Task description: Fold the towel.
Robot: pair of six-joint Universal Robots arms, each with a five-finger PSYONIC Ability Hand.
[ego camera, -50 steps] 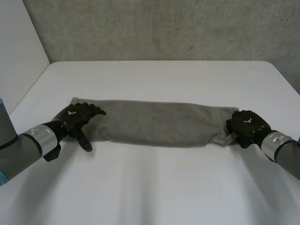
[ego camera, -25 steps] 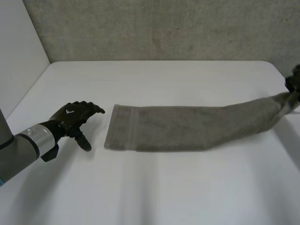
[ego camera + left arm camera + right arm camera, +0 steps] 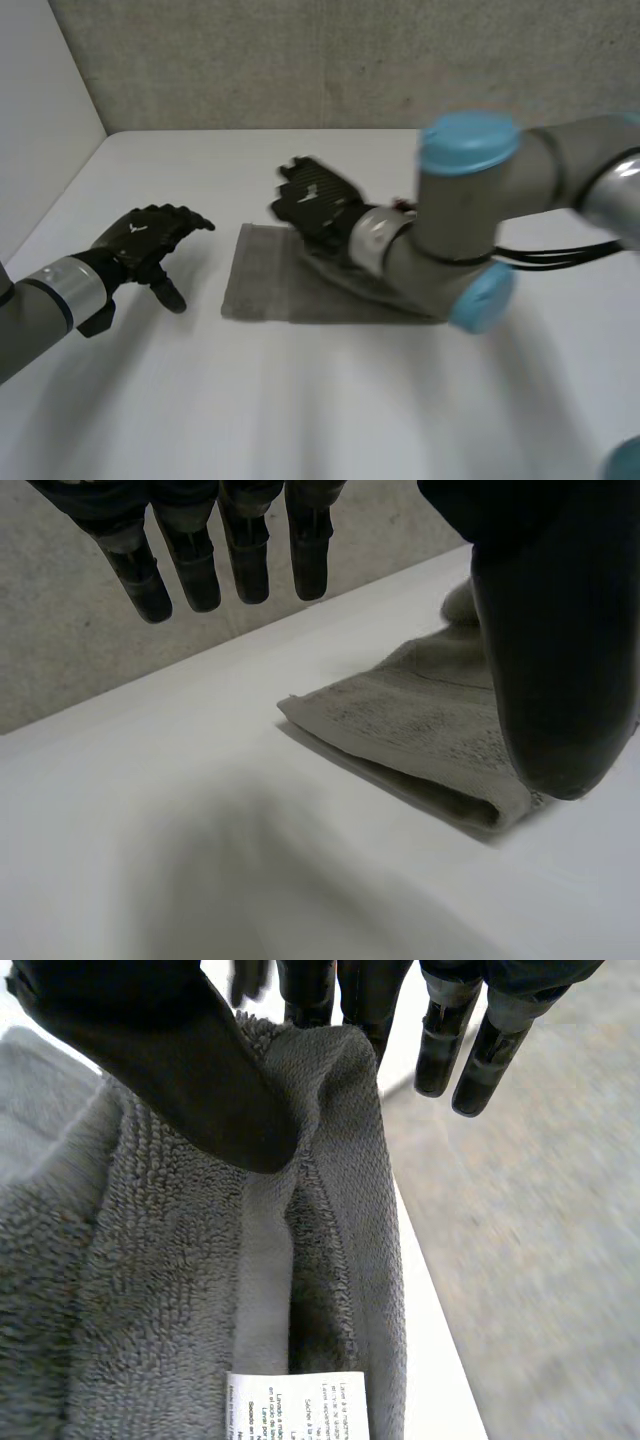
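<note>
The grey towel (image 3: 258,282) lies in the middle of the white table, folded lengthwise into a band. My right hand (image 3: 315,205) is shut on one short end of it and holds that end above the towel's left part, the arm reaching across from the right. In the right wrist view the thumb (image 3: 160,1050) pinches the towel's hem (image 3: 340,1160) against the fingers, and a white label (image 3: 297,1405) shows lower on the cloth. My left hand (image 3: 145,238) hovers to the left of the towel, open, fingers (image 3: 200,560) straight, with the towel's corner (image 3: 420,730) beyond its fingertips, untouched.
My right arm's elbow (image 3: 470,200) hangs over the towel's right half and hides it. A grey wall (image 3: 300,60) stands behind the table, a white wall at the left. Bare table (image 3: 300,400) lies in front of the towel.
The right hand pulled the towel's right end out to the right, lifted it, then swung it across to the left over the towel. The left hand came off the towel's left end.
</note>
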